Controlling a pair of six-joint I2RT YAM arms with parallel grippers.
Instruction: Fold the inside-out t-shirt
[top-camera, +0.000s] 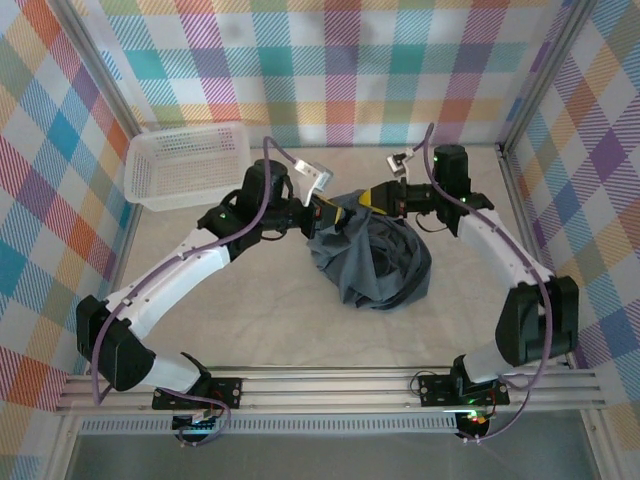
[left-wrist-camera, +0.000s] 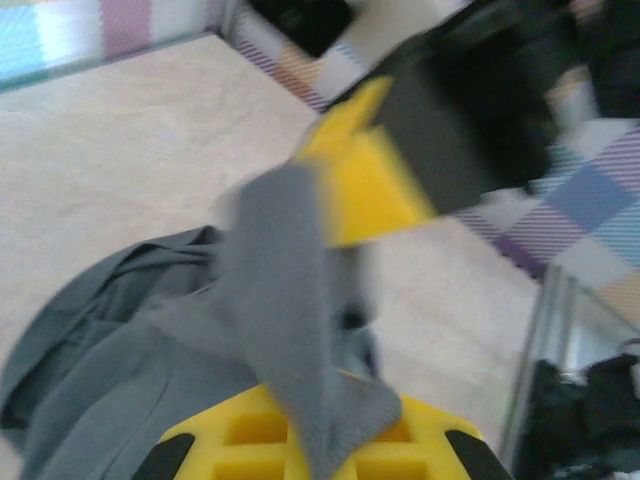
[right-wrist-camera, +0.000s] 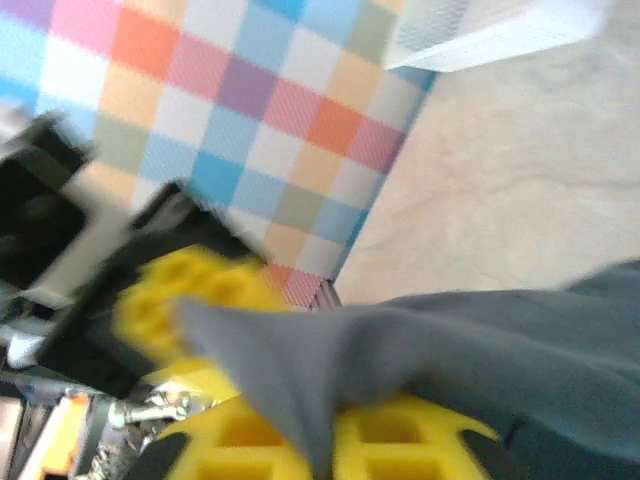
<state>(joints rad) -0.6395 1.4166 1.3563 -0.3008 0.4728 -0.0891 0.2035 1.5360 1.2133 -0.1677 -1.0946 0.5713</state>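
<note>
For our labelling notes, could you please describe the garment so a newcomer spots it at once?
Start at the pale tabletop framed by checked walls and look to its middle. There lies a crumpled dark slate blue-grey cloth t-shirt. Unlike the rigid white plastic lattice basket at the far left, it is soft, dark and wrinkled.

Left arm (top-camera: 170, 270) and right arm (top-camera: 505, 245): white link covers, black joint housings, black base brackets. A purple cable (top-camera: 265, 170) follows each arm. Left tool (top-camera: 335, 215) and right tool (top-camera: 362, 203): yellow fingers, apparently with moulded rectangular pockets, on black bodies.
</note>
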